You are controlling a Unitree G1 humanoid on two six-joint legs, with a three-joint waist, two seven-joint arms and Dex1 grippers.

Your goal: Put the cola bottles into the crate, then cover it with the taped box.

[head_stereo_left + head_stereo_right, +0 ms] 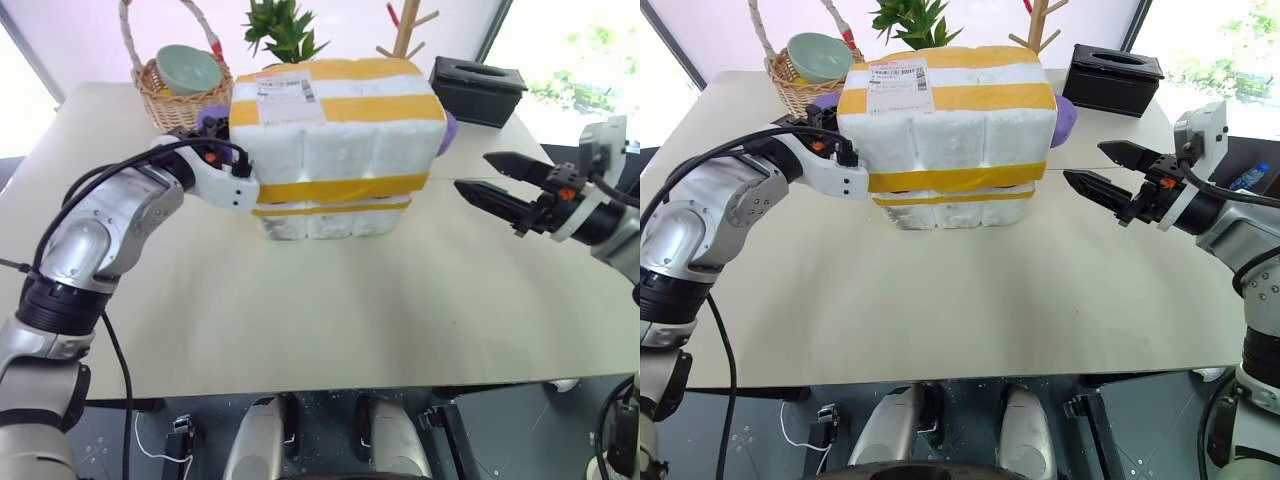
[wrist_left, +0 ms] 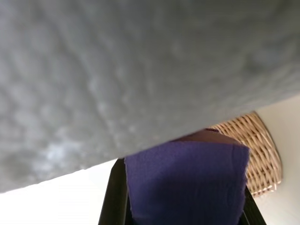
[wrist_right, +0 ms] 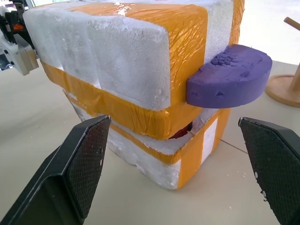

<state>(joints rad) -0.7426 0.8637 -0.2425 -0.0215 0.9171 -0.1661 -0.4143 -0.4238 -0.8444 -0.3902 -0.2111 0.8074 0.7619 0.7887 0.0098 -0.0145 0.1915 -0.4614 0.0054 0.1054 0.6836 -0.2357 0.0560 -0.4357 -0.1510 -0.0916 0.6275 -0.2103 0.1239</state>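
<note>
while the right gripper [image 1: 1095, 170] hangs over the table [image 1: 330, 300] with its two black fingers spread wide and nothing between them, it points at the right end of the box [image 1: 335, 130] and stands apart from it. at mid-table the box sits over the crate [image 1: 335, 218], whose yellow-taped side shows under the box's lower edge; a strip of red is visible in the gap at the right corner. bottles themselves cannot be made out. the left gripper [image 2: 183, 187] is clamped on the purple handle [image 2: 187, 180] at the box's left end. behind stand a wicker basket [image 1: 175, 100] holding a bowl [image 1: 188, 68], a plant [image 1: 285, 28] and a black tissue box [image 1: 478, 88].
</note>
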